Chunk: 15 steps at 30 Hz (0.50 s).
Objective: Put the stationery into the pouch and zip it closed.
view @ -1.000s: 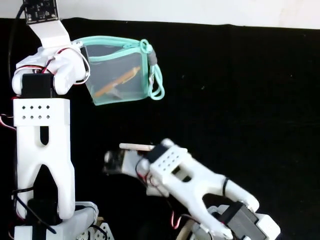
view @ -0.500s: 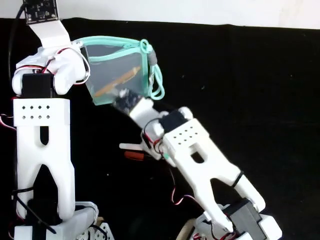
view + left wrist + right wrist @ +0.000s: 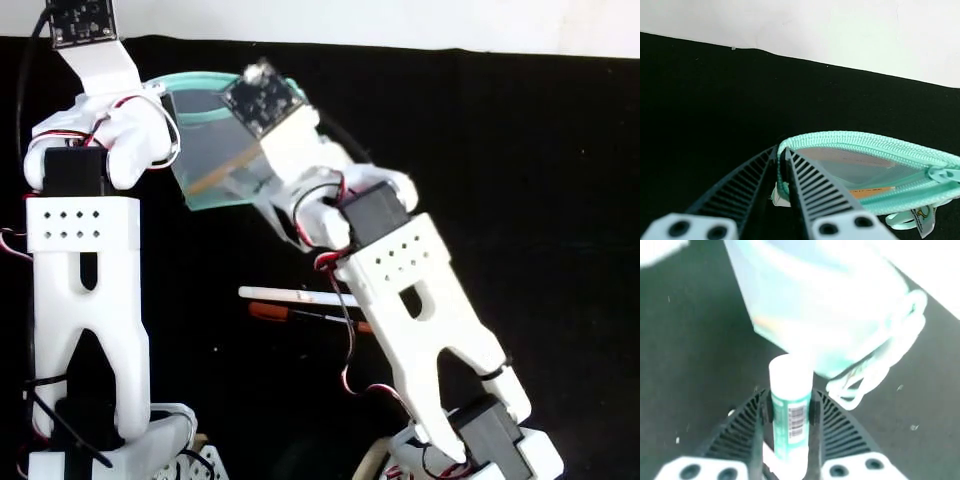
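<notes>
Looking down over the black table (image 3: 520, 200), the left arm (image 3: 85, 250) stands at the left edge of the frame and holds a clear pouch (image 3: 215, 150) with mint-green trim in the upper left. A pencil (image 3: 222, 172) lies slanted inside it. The right arm (image 3: 410, 290) stretches from the lower right up to the pouch, its wrist covering the pouch's right half. Below, near the middle, a white pen (image 3: 285, 295) and an orange pen (image 3: 272, 312) lie side by side on the cloth.

From the left wrist, the left gripper (image 3: 781, 154) is clenched on the pouch's zip edge at lower centre. The mouth gapes open to the right, with the zip pull (image 3: 944, 175) at the right edge and a small tag (image 3: 922, 217) under it, too small to read.

From the right wrist, the right gripper (image 3: 789, 399) grasps a glue stick (image 3: 789, 390) upright at lower centre. The pouch fills the upper frame, washed out by glare, so the tube seems aimed at the pouch's wall rather than its mouth. The tube's green label bears a barcode (image 3: 796, 422); no words are legible.

To do this step well, the tube should probably clear the rim, point down into the gap, and go well inside before release, while the left grip holds the mouth wide.
</notes>
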Available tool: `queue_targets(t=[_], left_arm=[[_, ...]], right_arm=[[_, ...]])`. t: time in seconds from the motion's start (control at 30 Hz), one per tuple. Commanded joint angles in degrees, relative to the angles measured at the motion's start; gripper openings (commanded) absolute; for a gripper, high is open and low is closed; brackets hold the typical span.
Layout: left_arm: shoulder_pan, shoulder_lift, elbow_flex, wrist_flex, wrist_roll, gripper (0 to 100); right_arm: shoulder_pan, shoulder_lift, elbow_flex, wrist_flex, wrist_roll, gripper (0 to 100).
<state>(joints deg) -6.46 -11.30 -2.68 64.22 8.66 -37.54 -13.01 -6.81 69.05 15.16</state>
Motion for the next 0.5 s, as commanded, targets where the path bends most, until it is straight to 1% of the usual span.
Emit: queue_targets(t=[0.0,0.13,0.47], left_arm=[[0.8,0.9,1.2,-0.1,0.4,1],[0.8,0.9,1.2,-0.1,0.4,1],[0.7,0.9,1.1,-0.1,0.4,1]], right_arm=[[0.6,0.0,-7.1,0.1,-0.7,0.7],[0.6,4.7,-15.9,0.0,-0.7,0.7],[0.6,25.9,-50.5,-1.1,-0.7,0.7]])
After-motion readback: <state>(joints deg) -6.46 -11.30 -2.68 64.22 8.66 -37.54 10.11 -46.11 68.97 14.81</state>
